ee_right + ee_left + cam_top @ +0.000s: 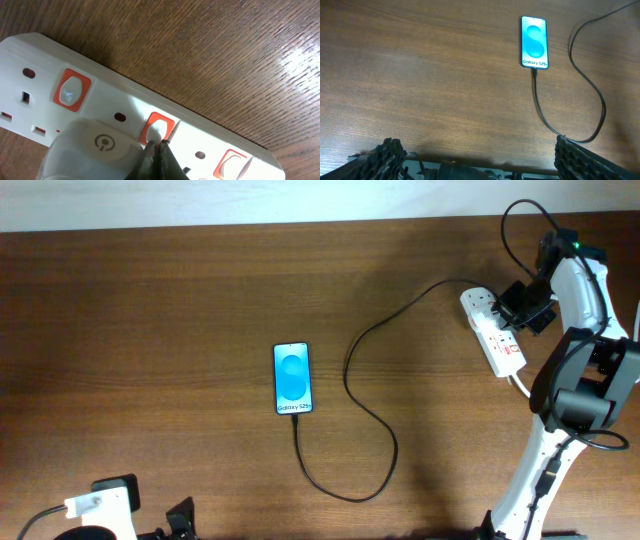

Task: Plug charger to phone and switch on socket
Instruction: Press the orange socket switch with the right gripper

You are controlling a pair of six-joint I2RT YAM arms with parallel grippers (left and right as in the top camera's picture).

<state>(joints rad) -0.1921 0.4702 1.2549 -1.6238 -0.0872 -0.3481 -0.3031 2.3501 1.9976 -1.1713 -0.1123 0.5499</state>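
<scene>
The phone point(292, 378) lies flat mid-table, its blue screen lit; it also shows in the left wrist view point(534, 42). The thin black charger cable point(372, 340) is plugged into the phone's near end, loops right and runs to a pale plug head point(95, 145) seated in the white socket strip point(497, 335). My right gripper point(157, 143) is shut, and its tips touch the middle red switch point(158, 126) of the strip point(210, 135). My left gripper point(480, 152) is open and empty, high over the table's near left edge, far from the phone.
The strip's thick white cord point(522, 387) runs under the right arm. Two more red switches point(71, 90) point(231, 162) flank the pressed one. The cable loop point(590, 90) lies right of the phone.
</scene>
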